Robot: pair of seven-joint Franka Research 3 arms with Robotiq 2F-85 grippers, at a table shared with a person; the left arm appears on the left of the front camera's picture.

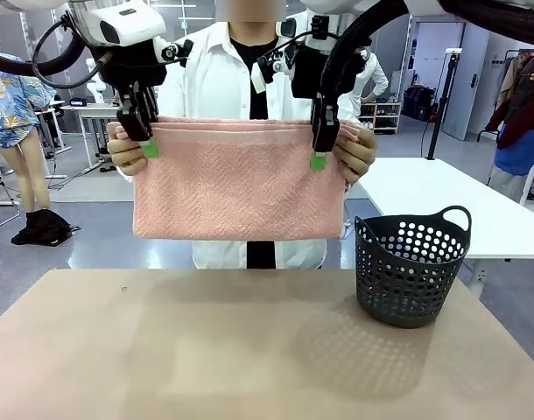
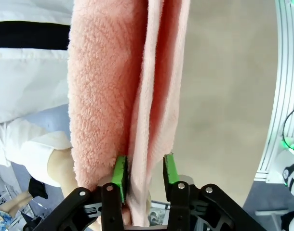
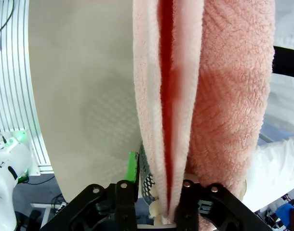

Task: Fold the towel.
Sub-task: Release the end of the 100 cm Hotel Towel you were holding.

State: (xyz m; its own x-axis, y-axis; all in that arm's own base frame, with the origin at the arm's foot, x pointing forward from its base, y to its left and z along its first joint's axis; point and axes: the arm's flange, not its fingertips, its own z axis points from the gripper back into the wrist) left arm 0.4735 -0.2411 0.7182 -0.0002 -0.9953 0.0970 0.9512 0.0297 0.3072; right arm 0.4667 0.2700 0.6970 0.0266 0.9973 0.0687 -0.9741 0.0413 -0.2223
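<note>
The salmon-pink towel point(image 1: 239, 188) hangs folded in the air above the far table edge, its doubled top edge level. A person's hands point(image 1: 125, 150) grip both upper corners. My left gripper point(image 1: 143, 140) straddles the top edge at the picture-left corner. In the left wrist view its green pads point(image 2: 168, 168) stand apart around the towel layers point(image 2: 152, 96), with a small gap on one side. My right gripper point(image 1: 321, 150) straddles the other corner. In the right wrist view its pad point(image 3: 132, 166) stands clear of the towel point(image 3: 185, 96), so its jaws are open.
A dark perforated basket point(image 1: 411, 271) stands on the tan table point(image 1: 206, 350) at the right, below the towel's right corner. The person in a white coat point(image 1: 219, 79) stands just behind the towel at the far side.
</note>
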